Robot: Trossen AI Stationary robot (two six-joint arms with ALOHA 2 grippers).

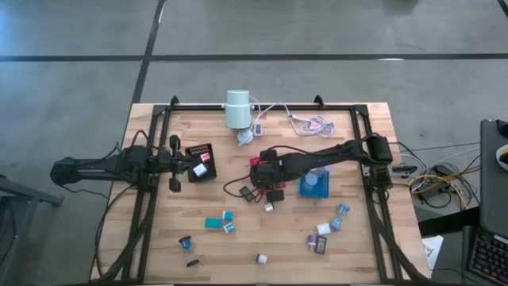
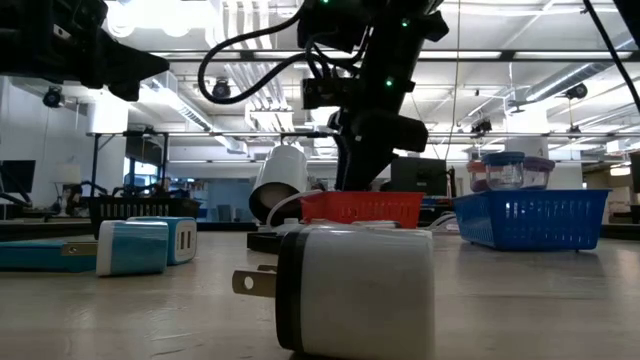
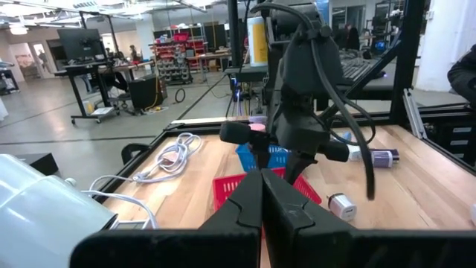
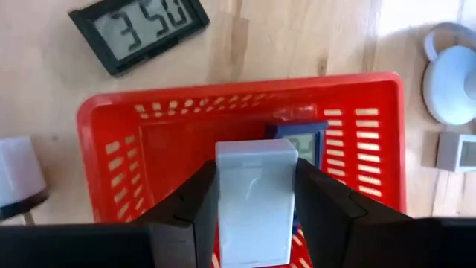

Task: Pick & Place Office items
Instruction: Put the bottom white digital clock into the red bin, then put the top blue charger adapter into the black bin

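My right gripper (image 4: pixel 256 175) hangs over the red tray (image 4: pixel 149 141), shut on a white block (image 4: pixel 256 223), one of the office items. A small blue-framed display (image 4: pixel 297 138) lies in the tray under it. In the high view my right gripper (image 1: pixel 268 179) is at the table's middle, over the red tray (image 1: pixel 255 164). My left gripper (image 1: pixel 175 168) waits shut at the left, beside the black tray (image 1: pixel 200 151). More office items lie loose on the table's near half, among them teal blocks (image 1: pixel 216 222) and a white charger (image 2: pixel 350 290). My right gripper pinches the white block by its two opposite long sides (image 4: pixel 223 201) between its two fingers (image 4: pixel 186 208). The fingers come from above, slanting down, and lie along the block. The block stands over the red tray's inside; whether it touches the tray's floor I cannot tell.
A black timer (image 4: pixel 141 30) lies on the wood just left of the red tray, a white-and-black charger (image 4: pixel 18 179) beside it. The blue tray (image 1: pixel 316 184) stands right of the red one. A white cylinder (image 1: pixel 238 110) with cables (image 1: pixel 309 123) sits at the far edge.
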